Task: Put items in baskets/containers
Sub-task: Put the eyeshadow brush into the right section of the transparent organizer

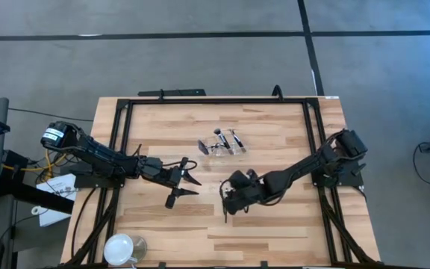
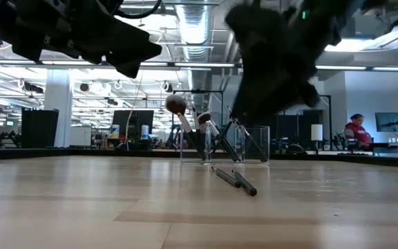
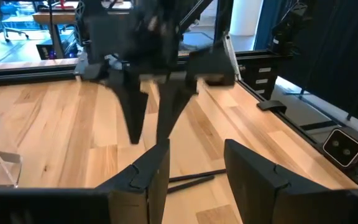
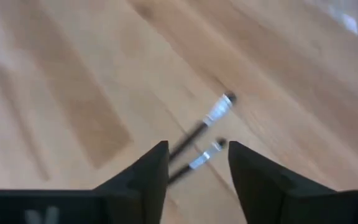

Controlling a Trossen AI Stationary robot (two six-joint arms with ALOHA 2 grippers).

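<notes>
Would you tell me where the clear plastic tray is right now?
In the high view, the clear tray sits toward the table's far edge near its middle, several brushes propped in it, beyond the right gripper.

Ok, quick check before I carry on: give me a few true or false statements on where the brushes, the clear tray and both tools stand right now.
1. Two brushes lie on the table under the right tool. True.
2. The right tool is clamped on a brush. False: its fingers stand apart and the brushes lie on the wood between them.
3. The clear tray already has brushes leaning in it. True.
4. The left tool is holding a brush. False: it is open and empty, near the table's middle.
5. The round white dish sits beside the clear tray. False: it stands at the table's near left corner, far from the tray.
</notes>
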